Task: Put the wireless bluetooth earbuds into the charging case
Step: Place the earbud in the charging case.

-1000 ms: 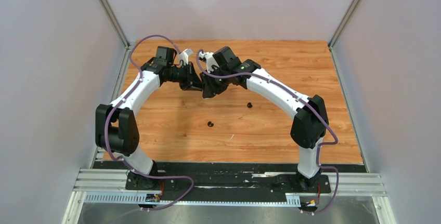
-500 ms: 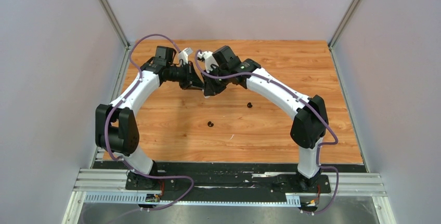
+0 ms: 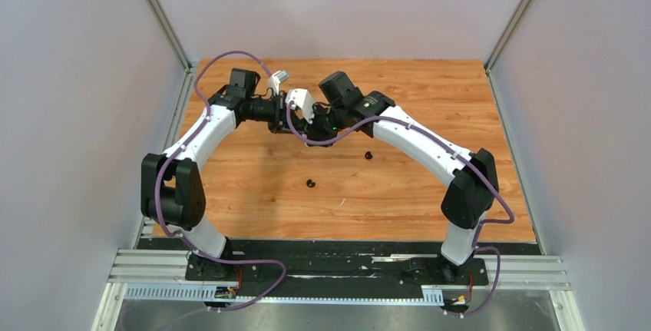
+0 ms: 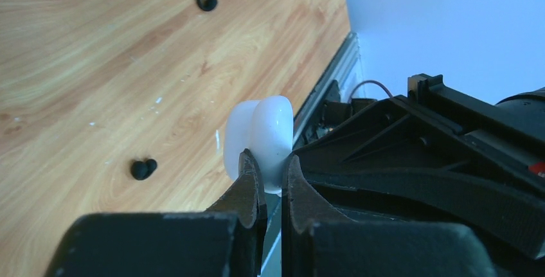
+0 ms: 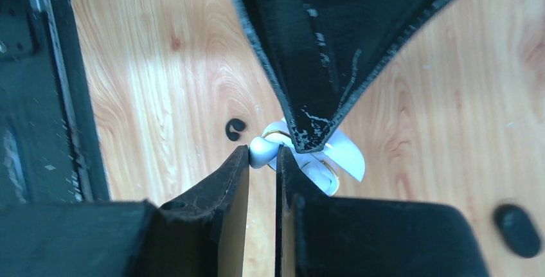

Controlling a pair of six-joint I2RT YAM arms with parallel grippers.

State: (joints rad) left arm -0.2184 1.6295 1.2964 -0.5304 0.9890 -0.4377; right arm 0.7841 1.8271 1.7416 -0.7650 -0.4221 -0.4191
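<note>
My left gripper (image 4: 270, 164) is shut on the white charging case (image 4: 260, 139), which it holds above the table. In the right wrist view the case (image 5: 331, 161) hangs open, its lid to the right and a left finger (image 5: 321, 65) across it. My right gripper (image 5: 262, 156) is shut on a small white earbud (image 5: 261, 150) at the case's left edge. Two black earbuds (image 3: 368, 155) (image 3: 310, 183) lie apart on the wood. In the top view both grippers (image 3: 294, 120) (image 3: 311, 127) meet at mid-table, hiding the case.
The wooden table (image 3: 253, 177) is walled by grey panels at left, back and right. One black earbud (image 5: 235, 128) lies on the wood just below the case. The arms' bases sit on a black rail (image 3: 338, 262) at the near edge.
The right wrist has turned in place against the left gripper, and its elbow has swung out to the right. Its jaws have closed. The left arm has stayed put.
</note>
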